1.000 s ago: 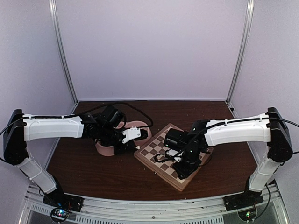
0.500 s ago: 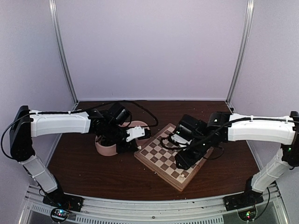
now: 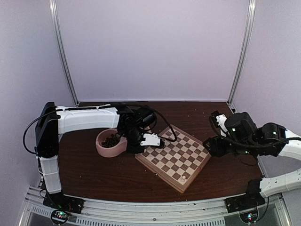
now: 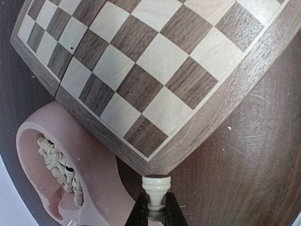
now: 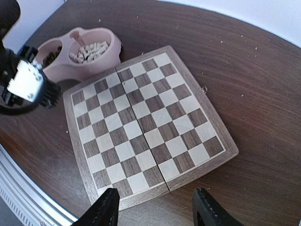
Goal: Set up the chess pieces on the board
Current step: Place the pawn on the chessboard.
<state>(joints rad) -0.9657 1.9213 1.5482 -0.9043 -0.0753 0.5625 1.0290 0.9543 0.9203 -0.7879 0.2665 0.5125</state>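
1. Your counter [image 3: 94,174] is dark brown wood flecked with pale crumbs. Plain lilac walls [image 3: 150,47] close it in, and a metal rail [image 3: 155,207] runs along the near edge.
2. The board [image 3: 176,155] lies right of centre on the counter, turned so that one corner points toward the near edge. Nearly all its squares are bare.
3. The pink double-bowl dish [image 3: 104,149] sits right beside the board's left corner. You cannot tell from these views whether the two touch. One bowl holds the cream chess pieces [image 5: 91,49], the other the dark pieces [image 3: 112,139].
4. Your right fingers [image 5: 107,209] are released, spread wide with nothing between them. They hang off the board's right side, well apart from every piece.
5. Your left fingers [image 4: 170,214] are clenched on one cream piece [image 4: 156,186], gripped high on its body. Its base juts past the tips toward the board's corner beside the dish. It is just outside the rim and not over any square.
6. One tiny pale piece [image 3: 182,178] stands on a square by the board's near corner. It is too small to tell which kind.
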